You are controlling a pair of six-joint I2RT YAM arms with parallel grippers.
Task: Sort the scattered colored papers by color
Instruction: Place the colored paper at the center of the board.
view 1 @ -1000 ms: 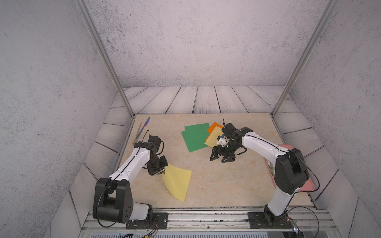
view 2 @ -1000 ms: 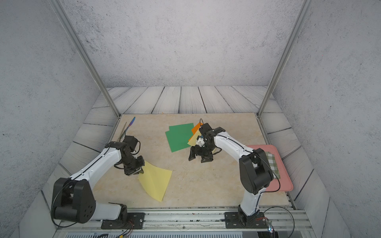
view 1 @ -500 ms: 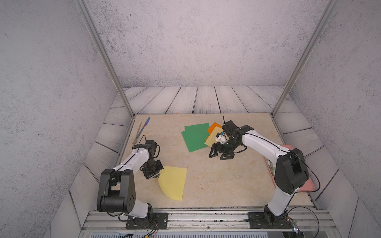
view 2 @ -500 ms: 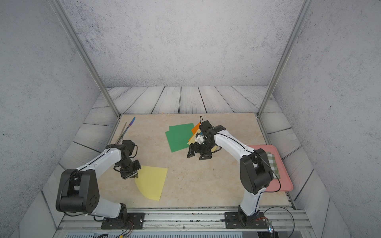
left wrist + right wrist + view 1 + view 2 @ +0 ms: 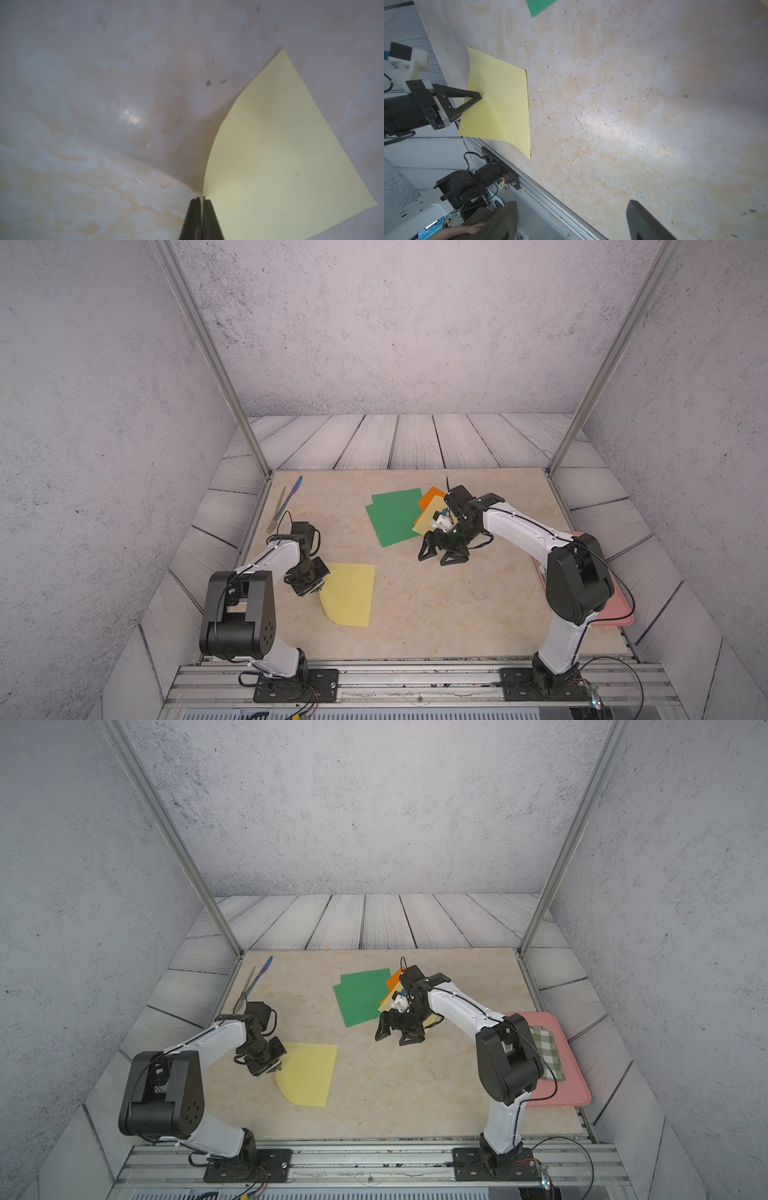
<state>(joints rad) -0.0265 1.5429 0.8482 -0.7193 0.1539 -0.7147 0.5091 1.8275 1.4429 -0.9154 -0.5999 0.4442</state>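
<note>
Left gripper (image 5: 201,200) clamps the raised left edge of a pale yellow paper (image 5: 350,593) lying toward the front-left corner of the worktop (image 5: 457,605). Right gripper (image 5: 433,560), jaws apart, hangs over bare worktop beside the overlapping green papers (image 5: 394,517), orange paper (image 5: 431,495) and second yellow paper (image 5: 429,515).

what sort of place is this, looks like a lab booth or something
Probably a robot lab test booth, not a home: a left arm and right arm bolted to a metal rail, grey backdrop panels on a metal frame, and loose colored papers on a beige tabletop.
</note>
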